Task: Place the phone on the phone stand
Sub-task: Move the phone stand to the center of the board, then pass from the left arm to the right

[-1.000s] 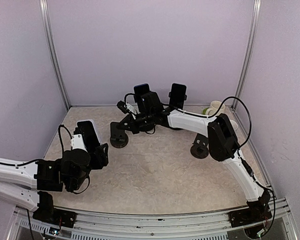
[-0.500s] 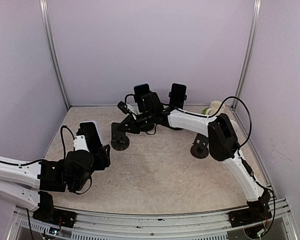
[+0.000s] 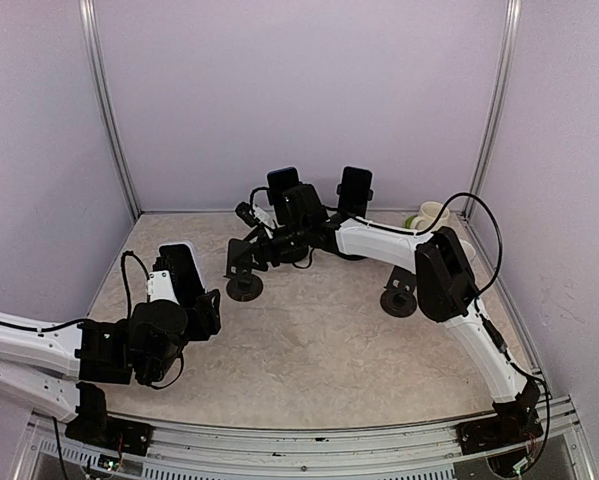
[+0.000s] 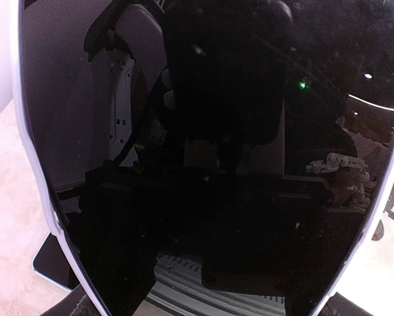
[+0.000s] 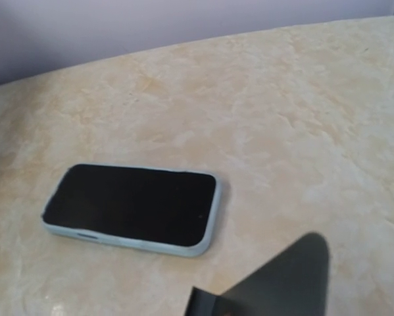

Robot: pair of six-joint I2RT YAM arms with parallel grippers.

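A phone in a white case (image 3: 177, 266) stands upright at the left, with my left gripper (image 3: 199, 302) shut on its lower end. In the left wrist view its black screen (image 4: 210, 164) fills the frame and hides the fingers. A black phone stand (image 3: 244, 286) with a round base stands mid-table. My right gripper (image 3: 255, 252) is just above and behind it, open. The right wrist view shows a dark slanted plate (image 5: 282, 283) at the bottom edge, and beyond it a phone in a pale blue case (image 5: 131, 207) lying flat on the table.
Two more stands at the back wall carry dark phones (image 3: 282, 184) (image 3: 355, 190). Another round-based stand (image 3: 399, 298) sits near the right arm's elbow. Pale cups (image 3: 429, 214) stand at the back right. The booth walls close in left, right and behind.
The right gripper's jaws have parted, and the stand's base has shifted a little nearer and to the right. The left arm edged right with its phone, then held still.
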